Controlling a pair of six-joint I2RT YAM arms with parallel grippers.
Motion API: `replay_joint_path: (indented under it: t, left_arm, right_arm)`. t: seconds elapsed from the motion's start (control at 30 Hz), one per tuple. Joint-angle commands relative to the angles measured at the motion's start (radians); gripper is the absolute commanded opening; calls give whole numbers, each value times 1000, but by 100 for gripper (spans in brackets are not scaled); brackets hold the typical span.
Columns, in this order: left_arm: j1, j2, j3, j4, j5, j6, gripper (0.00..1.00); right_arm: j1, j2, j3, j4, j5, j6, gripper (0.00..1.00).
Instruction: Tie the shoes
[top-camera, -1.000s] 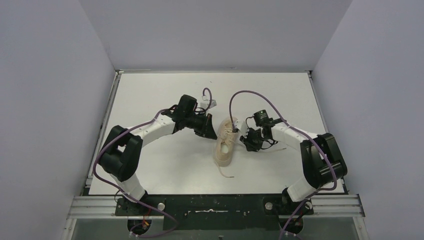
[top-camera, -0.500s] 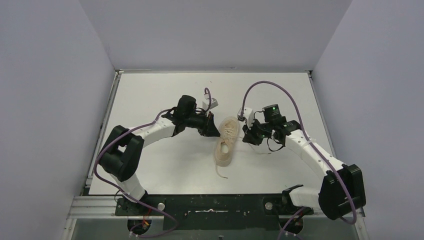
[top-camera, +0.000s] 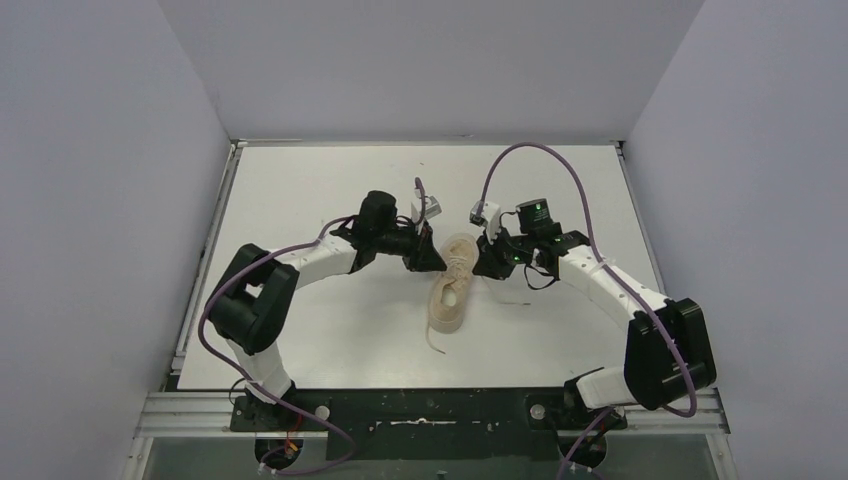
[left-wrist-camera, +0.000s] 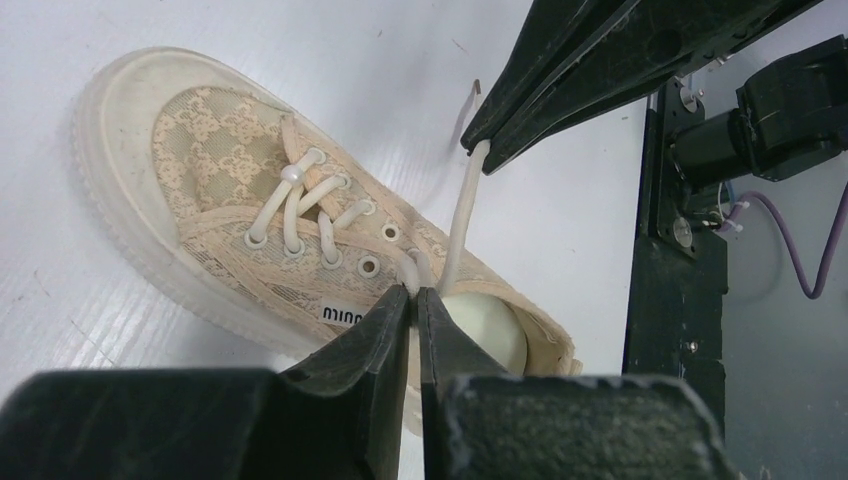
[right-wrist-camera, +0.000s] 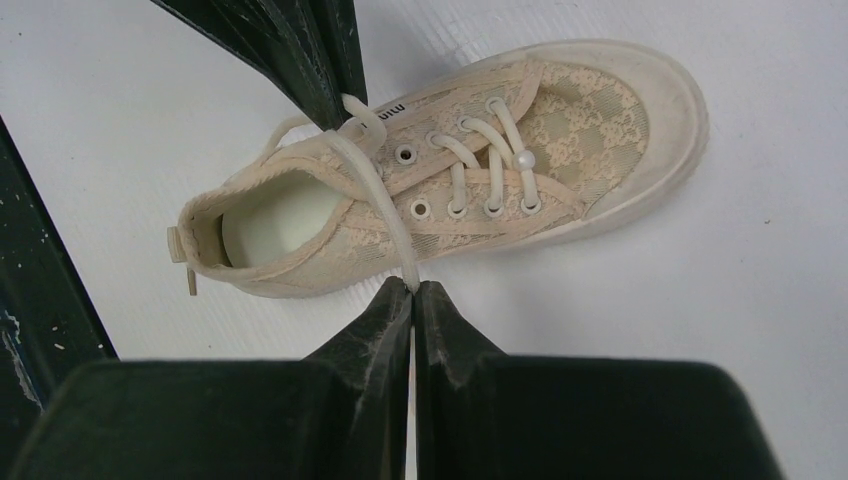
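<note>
The left arm and right arm are each made up of white link shells joined by bulky black joint housings. A purple cable is run along each arm to a small white connector by the wrist. A green light is lit on the right arm's black wrist motor. The jaws are matte black, wedge-shaped and tapered to thin tips. Round silver bolts are seen by the bases.
</note>
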Motion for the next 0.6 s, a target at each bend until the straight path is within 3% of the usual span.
replay_joint_path:
  t: [0.0,0.57]
  left_arm:
    - [-6,18,49,74,49,9,6]
    - [6,19,42,102,100,-35,23]
  right_arm:
    - [-7,6,43,74,-36,36,0]
    - [-33,39,55,39,-48,-12,0]
